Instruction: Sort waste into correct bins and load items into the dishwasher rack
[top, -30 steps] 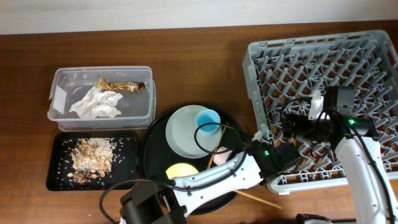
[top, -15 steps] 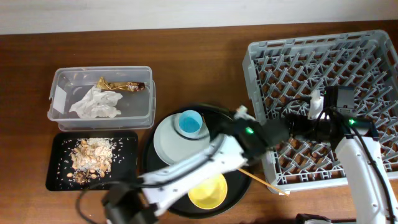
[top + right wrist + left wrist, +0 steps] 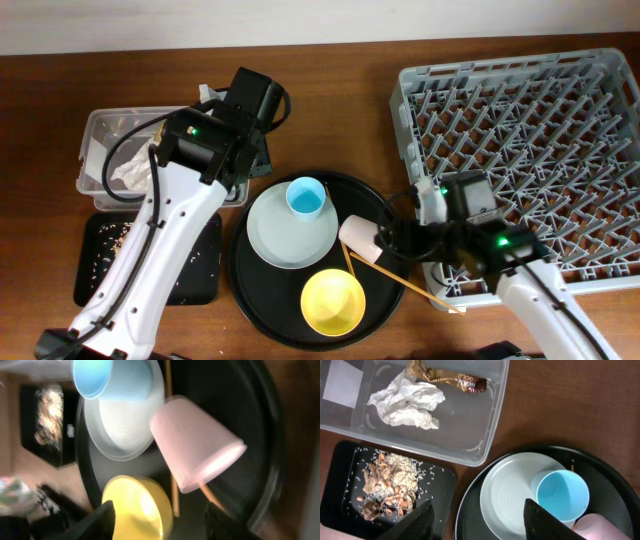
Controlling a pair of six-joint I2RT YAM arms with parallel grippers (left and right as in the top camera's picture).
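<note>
The crumpled white tissue [image 3: 407, 402] and gold-brown wrapper [image 3: 447, 380] lie in the clear box [image 3: 490, 425]. Food scraps [image 3: 387, 490] lie in the shallow black tray [image 3: 440, 480]. The light blue cup [image 3: 305, 197] stands on the pale plate [image 3: 290, 235]. The pink cup [image 3: 358, 237] lies on its side beside the yellow bowl [image 3: 332, 303], across a chopstick [image 3: 400, 283]. My left gripper [image 3: 477, 505] is open and empty, high between the box and the plate. My right gripper [image 3: 159, 510] is open and empty, just right of the pink cup [image 3: 195, 450]. The grey rack [image 3: 520, 150] stands at the right.
The large round black tray [image 3: 250, 290] holds the plate, cups, bowl and chopsticks. My left arm [image 3: 170, 240] crosses over the shallow black tray [image 3: 95, 265] and hides part of the clear box [image 3: 100, 150]. The rack's near left corner is next to my right wrist.
My left arm swung from the tray's front right to the back left, over the clear box. My right arm came off the rack down to the pink cup. The yellow bowl is uncovered.
</note>
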